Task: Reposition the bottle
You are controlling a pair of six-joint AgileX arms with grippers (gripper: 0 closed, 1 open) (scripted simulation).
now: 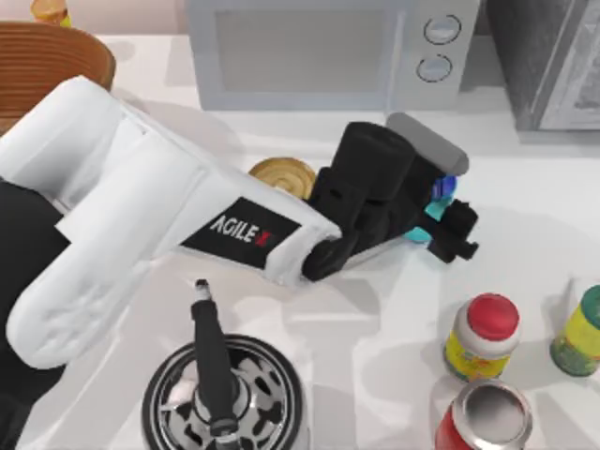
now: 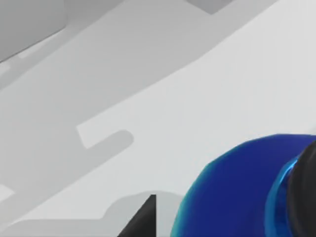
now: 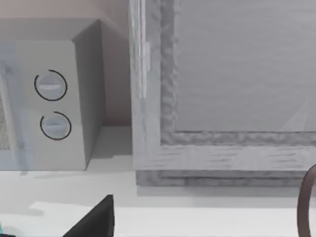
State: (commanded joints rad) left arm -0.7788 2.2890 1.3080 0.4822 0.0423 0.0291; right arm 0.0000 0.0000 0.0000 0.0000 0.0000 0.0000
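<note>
**Bottle in the left claw, placement still to come**

At the bottom of the top view, nearest me, a black-and-white patterned pot (image 1: 225, 403) with a dark handle sits lower left of centre, and a red can (image 1: 485, 419), a yellow bottle with a red cap (image 1: 481, 336) and a yellow-green bottle (image 1: 579, 332) cluster at lower right. None of these is my concern.

Further up, my left arm reaches across the middle of the frame, and the left gripper (image 1: 448, 220) sits right of centre. The bottle (image 1: 437, 197), cyan with a dark blue shoulder, shows between the black fingers; I judge the claw is pinching it. The left wrist view shows that blue shoulder (image 2: 232, 192) close at lower right, over bare table (image 2: 237, 74). Whether the bottle is lifted or resting, I cannot tell.

Just behind the arm lies a yellow can (image 1: 281, 175). Farthest off, the microwave (image 1: 328, 52) fills the upper middle.

So the grasp looks done; the carry and set-down remain. For my right arm's claw I cannot tell the state.
</note>
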